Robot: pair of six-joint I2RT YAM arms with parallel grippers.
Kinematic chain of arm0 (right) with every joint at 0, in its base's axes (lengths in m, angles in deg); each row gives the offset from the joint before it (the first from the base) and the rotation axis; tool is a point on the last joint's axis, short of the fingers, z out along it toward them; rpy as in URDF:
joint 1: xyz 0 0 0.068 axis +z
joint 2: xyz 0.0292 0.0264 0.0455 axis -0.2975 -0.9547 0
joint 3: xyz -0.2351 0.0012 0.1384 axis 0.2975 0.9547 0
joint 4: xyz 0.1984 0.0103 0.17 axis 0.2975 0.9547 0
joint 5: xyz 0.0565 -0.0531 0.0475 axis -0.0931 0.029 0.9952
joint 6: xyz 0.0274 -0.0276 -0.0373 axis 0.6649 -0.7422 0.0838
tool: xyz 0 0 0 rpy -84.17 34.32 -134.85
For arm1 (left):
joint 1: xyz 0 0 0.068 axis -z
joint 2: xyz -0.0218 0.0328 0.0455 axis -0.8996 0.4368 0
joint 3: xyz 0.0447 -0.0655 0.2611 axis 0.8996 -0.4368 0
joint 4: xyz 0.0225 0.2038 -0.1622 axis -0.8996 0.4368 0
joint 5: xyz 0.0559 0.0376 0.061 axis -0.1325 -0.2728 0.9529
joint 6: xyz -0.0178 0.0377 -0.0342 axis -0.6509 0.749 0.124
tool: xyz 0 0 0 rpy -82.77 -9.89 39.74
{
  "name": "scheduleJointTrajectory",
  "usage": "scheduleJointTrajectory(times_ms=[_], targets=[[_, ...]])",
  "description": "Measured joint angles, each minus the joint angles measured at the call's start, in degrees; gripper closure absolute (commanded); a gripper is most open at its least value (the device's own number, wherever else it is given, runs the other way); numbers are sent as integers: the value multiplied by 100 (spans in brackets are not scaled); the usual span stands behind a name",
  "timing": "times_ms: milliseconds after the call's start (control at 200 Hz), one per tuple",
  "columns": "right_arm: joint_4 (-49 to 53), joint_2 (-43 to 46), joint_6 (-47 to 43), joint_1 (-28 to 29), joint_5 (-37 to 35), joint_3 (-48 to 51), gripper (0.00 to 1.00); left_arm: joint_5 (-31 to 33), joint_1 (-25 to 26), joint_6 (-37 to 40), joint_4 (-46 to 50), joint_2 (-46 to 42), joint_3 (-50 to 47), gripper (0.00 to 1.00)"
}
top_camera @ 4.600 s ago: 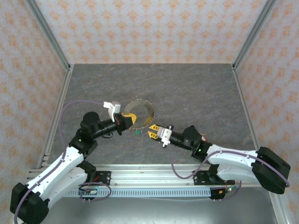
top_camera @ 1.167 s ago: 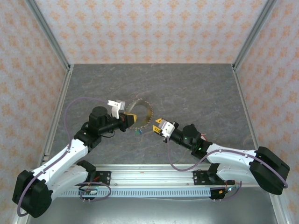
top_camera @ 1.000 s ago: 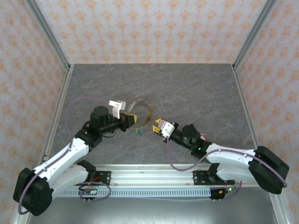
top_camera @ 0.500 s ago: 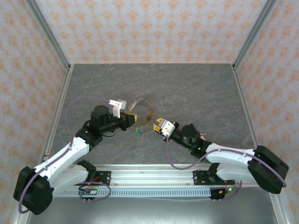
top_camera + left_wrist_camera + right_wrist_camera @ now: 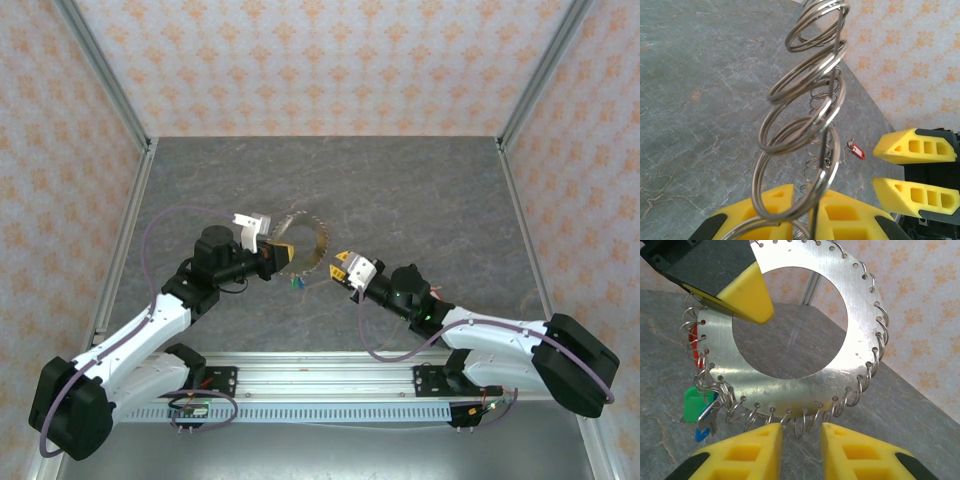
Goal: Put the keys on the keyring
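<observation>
At desk (image 5: pixel 400 190) centre, left end effector (image 5: pixel 278 255) clamped shut on keyring (image 5: pixel 790 389) at 10 o'clock rim, held upright. Tagged keys (image 5: pixel 696 407) dangle at 8 o'clock. Right end effector (image 5: pixel 801 432) half-open, empty, at 6 o'clock. I judge ring stiff, thin, slippery; pinch flat rim.

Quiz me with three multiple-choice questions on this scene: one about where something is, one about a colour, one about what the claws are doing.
1. Where is the green tag?
A hanging from the keyring's rim
B lying flat on its own
C pinched between two fingers
2. What colour are the gripper fingers?
A black
B yellow
C purple
3. Which side's gripper holds the keyring?
A right
B neither
C left

Answers: A, the tag dangles from a small loop at the rim. B, both pairs are bright yellow. C, the left gripper clamps the rim, while the right gripper stands open just below it.
</observation>
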Motion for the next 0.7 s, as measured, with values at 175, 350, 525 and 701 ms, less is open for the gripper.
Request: scheduleJointTrajectory(times_ms=[175, 350, 525, 701], targets=[[2, 2, -2, 0, 251, 0, 74, 0, 2, 2, 2, -7, 0, 100], [4, 0, -2, 0, 562, -2, 74, 39, 0, 2, 26, -55, 0, 100], [4, -59, 0, 0, 688, -2, 74, 44, 0, 2, 37, -66, 0, 100], [7, -140, 2, 0, 750, -33, 74, 66, 0, 4, 39, -92, -2, 100]])
